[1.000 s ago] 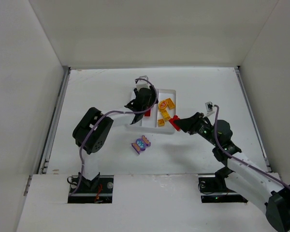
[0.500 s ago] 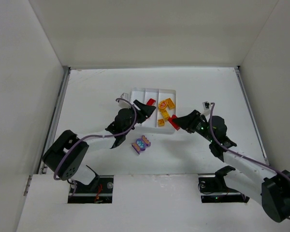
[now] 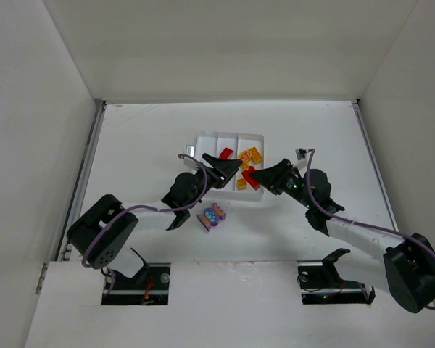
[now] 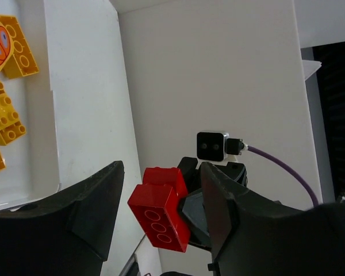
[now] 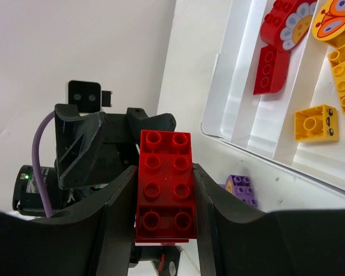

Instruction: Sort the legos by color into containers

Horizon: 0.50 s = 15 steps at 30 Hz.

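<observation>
My right gripper (image 3: 259, 176) is shut on a red 2x4 brick (image 3: 251, 177) and holds it over the near edge of the white tray (image 3: 232, 135); the right wrist view shows the brick (image 5: 164, 184) pinched between both fingers. My left gripper (image 3: 230, 167) is open and faces it from the left. In the left wrist view the same brick (image 4: 161, 207) hangs between the spread jaws with a gap on its left side. Red pieces (image 5: 270, 52) lie in the middle compartment and yellow bricks (image 3: 250, 155) in the right one. A purple brick (image 3: 212, 215) lies on the table in front of the tray.
Both arms cross close together above the tray's near edge. The tray's left compartment (image 5: 241, 86) shows bare floor. White walls enclose the table on three sides.
My left gripper came up and forward from the back of the tray and now faces the right gripper. My right gripper moved left with the red brick, towards it.
</observation>
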Each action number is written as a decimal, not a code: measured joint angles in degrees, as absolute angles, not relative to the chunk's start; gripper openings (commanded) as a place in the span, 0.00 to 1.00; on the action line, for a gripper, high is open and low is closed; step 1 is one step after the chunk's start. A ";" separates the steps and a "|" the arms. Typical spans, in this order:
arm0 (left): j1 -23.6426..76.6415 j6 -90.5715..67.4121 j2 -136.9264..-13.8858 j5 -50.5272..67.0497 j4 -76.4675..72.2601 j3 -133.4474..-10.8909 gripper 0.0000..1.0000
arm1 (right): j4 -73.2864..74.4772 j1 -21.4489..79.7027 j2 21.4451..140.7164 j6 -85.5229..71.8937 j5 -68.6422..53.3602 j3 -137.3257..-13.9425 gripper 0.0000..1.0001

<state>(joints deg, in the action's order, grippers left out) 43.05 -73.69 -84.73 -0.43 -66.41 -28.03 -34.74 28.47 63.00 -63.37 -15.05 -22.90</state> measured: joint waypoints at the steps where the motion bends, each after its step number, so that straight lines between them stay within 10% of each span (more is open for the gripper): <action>1: 43.09 -73.93 -85.01 -0.34 -66.78 -27.99 0.52 | -34.85 28.60 63.16 -63.51 -14.90 -22.94 0.36; 15: 44.29 -75.31 -88.75 0.84 -68.71 -27.99 0.44 | -38.02 28.60 65.54 -65.21 -13.91 -23.24 0.36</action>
<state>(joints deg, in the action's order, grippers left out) 44.29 -75.31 -88.75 0.84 -68.71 -27.99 -38.02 28.60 65.54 -65.21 -13.91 -23.24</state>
